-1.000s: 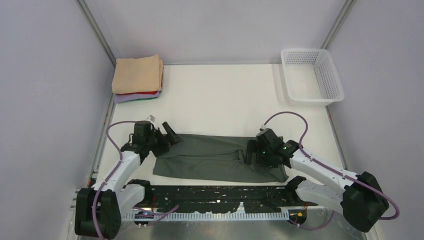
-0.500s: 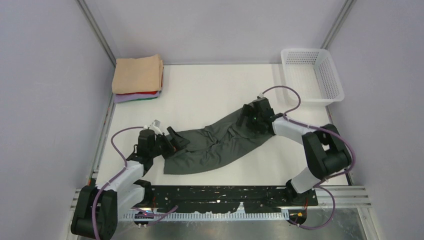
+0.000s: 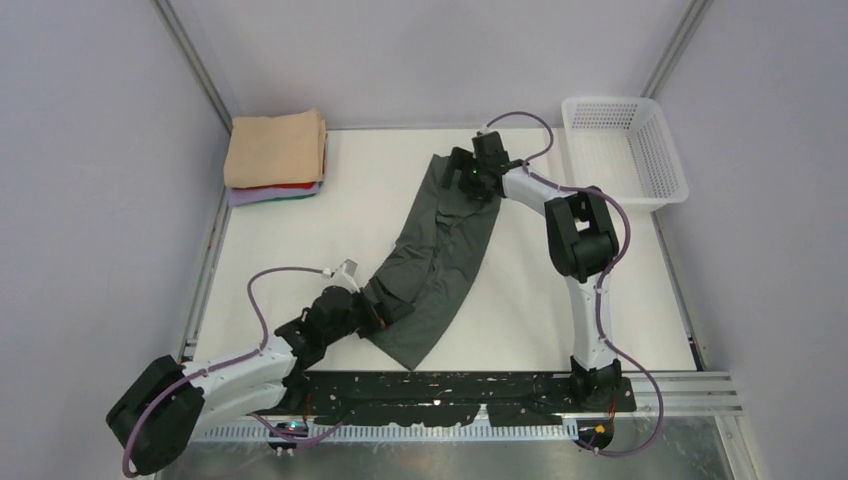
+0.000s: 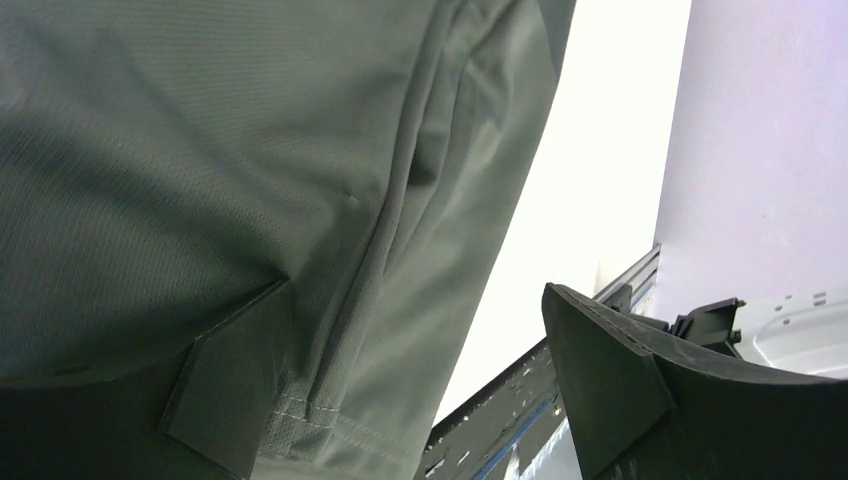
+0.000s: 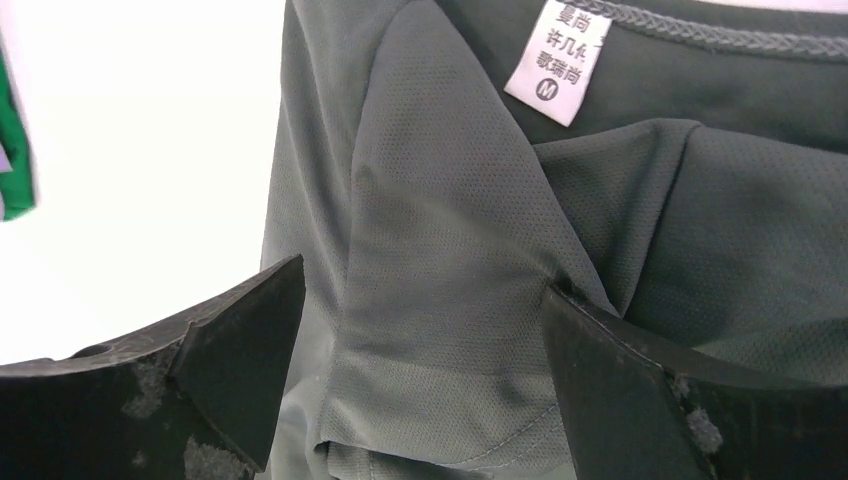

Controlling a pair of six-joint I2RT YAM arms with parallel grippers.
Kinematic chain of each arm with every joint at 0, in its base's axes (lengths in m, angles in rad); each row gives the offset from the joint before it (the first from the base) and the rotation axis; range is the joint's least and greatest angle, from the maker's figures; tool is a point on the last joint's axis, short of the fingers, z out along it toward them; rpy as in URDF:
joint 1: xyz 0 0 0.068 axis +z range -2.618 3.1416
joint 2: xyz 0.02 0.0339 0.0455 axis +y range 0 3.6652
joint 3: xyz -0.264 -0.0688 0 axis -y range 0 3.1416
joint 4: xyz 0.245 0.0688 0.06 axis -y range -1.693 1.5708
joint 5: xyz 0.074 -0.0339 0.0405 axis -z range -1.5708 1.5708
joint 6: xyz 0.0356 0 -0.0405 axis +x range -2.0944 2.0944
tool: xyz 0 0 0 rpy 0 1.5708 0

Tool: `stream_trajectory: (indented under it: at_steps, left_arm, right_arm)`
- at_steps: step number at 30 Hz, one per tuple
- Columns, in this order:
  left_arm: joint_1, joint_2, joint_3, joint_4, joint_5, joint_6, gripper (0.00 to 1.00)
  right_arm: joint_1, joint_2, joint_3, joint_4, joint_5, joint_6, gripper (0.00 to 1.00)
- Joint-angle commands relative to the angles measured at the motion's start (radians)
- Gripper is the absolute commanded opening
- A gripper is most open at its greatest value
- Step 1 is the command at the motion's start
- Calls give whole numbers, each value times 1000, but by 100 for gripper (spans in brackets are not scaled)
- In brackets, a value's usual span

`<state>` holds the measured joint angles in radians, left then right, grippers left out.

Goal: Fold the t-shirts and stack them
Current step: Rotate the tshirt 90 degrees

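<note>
The dark grey t-shirt [image 3: 435, 260] lay stretched diagonally across mid-frame, rumpled down its length, with the collar label [image 5: 558, 50] at the top end. There the right gripper [image 3: 462, 180] stood spread wide, and the left gripper [image 3: 378, 310] was just as wide at the lower hem, neither pinching cloth. The danger was that with nothing clamped, a pull would likely slip and fold those wrinkles in. Around it were the white desk [image 3: 560, 300], pale walls [image 3: 430, 50], the folded stack [image 3: 275, 150] upper left and the mesh basket [image 3: 625, 150] upper right.
</note>
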<state>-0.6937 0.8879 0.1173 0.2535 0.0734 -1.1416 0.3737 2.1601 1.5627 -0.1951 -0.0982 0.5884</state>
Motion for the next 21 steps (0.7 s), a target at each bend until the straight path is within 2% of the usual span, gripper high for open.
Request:
stream_trajectory:
  at_steps: [1, 9, 15, 21]
  left_arm:
    - [-91, 110, 64, 81, -137, -42, 100]
    - [-168, 459, 196, 297, 18, -59, 100]
    - [-208, 543, 217, 413, 25, -86, 100]
    - [-244, 503, 279, 320, 2, -24, 100]
  right_arm:
    - [4, 158, 238, -145, -61, 55, 95]
    - [4, 461, 794, -380, -124, 81, 95]
    - [5, 536, 873, -298, -158, 116, 95]
    - [4, 535, 915, -248, -157, 113, 95]
